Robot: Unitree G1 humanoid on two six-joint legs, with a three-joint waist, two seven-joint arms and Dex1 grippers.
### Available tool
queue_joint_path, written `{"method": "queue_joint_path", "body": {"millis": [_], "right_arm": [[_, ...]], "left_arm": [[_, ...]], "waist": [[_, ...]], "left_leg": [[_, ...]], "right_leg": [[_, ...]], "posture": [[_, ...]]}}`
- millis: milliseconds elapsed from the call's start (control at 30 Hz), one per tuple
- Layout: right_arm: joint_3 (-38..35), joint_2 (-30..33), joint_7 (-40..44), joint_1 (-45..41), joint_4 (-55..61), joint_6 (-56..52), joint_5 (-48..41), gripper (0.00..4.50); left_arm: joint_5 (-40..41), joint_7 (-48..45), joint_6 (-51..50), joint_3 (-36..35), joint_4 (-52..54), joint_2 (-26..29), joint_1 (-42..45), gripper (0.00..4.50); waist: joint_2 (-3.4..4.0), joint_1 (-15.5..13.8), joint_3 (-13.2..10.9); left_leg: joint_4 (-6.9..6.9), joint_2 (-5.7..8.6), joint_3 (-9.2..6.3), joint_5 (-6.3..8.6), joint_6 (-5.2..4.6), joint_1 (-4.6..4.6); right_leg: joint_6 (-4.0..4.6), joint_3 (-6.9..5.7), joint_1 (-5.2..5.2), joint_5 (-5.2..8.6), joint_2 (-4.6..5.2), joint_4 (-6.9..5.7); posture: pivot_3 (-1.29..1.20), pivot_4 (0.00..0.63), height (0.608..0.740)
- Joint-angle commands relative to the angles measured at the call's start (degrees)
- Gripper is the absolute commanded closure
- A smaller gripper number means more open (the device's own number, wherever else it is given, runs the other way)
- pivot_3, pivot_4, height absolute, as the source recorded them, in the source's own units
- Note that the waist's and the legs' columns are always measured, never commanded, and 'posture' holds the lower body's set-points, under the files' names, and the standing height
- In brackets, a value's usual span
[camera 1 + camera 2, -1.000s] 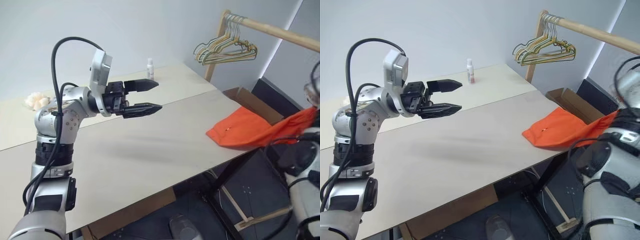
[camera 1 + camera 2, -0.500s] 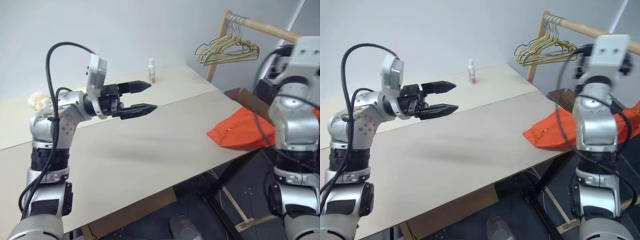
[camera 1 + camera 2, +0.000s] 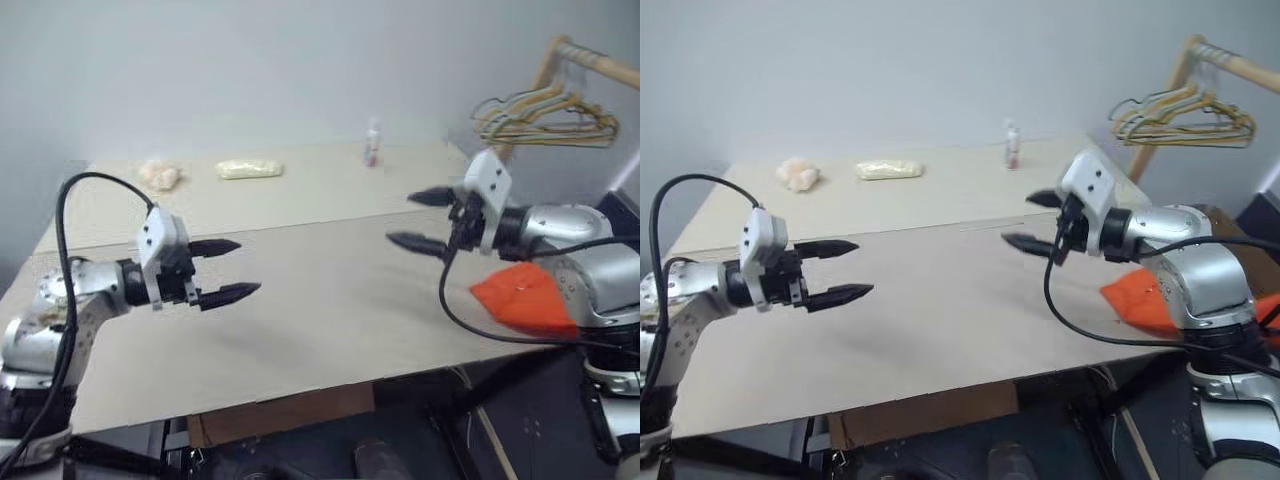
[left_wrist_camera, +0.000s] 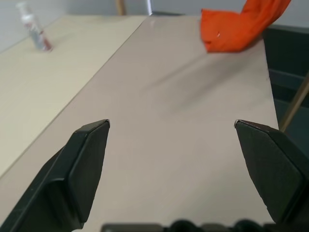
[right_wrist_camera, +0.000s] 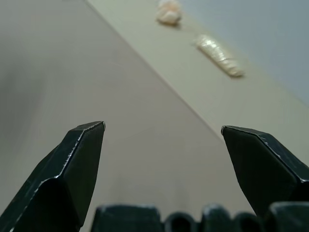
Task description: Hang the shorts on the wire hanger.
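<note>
The orange shorts (image 3: 518,302) lie crumpled at the table's right edge, partly behind my right arm; the left wrist view has the shorts (image 4: 235,27) at the far end of the tabletop. My right gripper (image 3: 400,218) hovers open and empty above the table, just left of the shorts, pointing left. Over the table's left part, my left gripper (image 3: 248,267) also stands open and empty, pointing right, well away from the shorts. The wire hanger is on the wooden rail at the back right.
A bunch of mixed-colour hangers (image 3: 545,110) hangs on a wooden rail (image 3: 592,60) at the back right. On the far part of the beige table (image 3: 330,320) stand a small bottle (image 3: 373,143), a pale packet (image 3: 250,170) and a fluffy lump (image 3: 160,175).
The whole view has swung, so the table's far items show. My right gripper came in from the right and now hovers over the table. The left gripper has sunk lower.
</note>
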State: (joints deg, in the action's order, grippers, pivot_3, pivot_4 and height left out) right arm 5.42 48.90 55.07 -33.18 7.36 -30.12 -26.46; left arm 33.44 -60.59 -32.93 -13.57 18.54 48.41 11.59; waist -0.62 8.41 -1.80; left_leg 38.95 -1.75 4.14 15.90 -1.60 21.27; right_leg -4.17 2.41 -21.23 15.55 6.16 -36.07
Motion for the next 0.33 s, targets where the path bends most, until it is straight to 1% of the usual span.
{"method": "queue_joint_path", "body": {"millis": [33,133,200,333], "right_arm": [[-0.3,0.9,2.8,1.0,0.7,2.5,2.1,0.02],[-0.6,0.7,4.2,1.4,0.5,2.7,2.9,0.02],[-1.0,0.6,4.8,1.8,0.9,2.5,3.0,0.02],[-1.7,0.4,4.9,3.3,2.6,2.3,3.0,0.02]], "left_arm": [[2.2,1.2,-1.1,-4.0,4.6,1.8,-2.0,0.0],[2.2,1.8,-1.1,-4.5,5.2,1.9,-2.9,0.0],[1.9,2.0,-0.9,-4.1,5.1,2.0,-3.0,0.0],[1.1,1.7,0.0,-3.6,4.4,2.4,-3.1,0.0]], "waist": [[0.0,-2.1,0.0],[0.0,-4.8,0.0],[0.0,-5.9,0.0],[-0.01,-6.7,0.0]], "left_leg": [[0.0,0.0,0.03,0.0,0.0,0.01],[0.0,0.02,0.17,0.0,0.01,0.01],[0.01,0.01,0.23,0.0,0.01,0.01],[0.01,0.07,0.37,0.0,0.01,0.07]], "right_leg": [[0.02,0.0,-0.04,0.0,0.0,-0.02],[0.08,0.01,-0.09,-0.01,-0.02,-0.03],[0.13,0.0,-0.1,-0.03,-0.09,-0.02],[0.16,0.0,-0.16,-0.03,-0.12,0.02]], "posture": [[-0.02,0.0,0.74],[-0.01,0.0,0.74],[-0.01,0.0,0.74],[-0.01,0.0,0.74]]}}
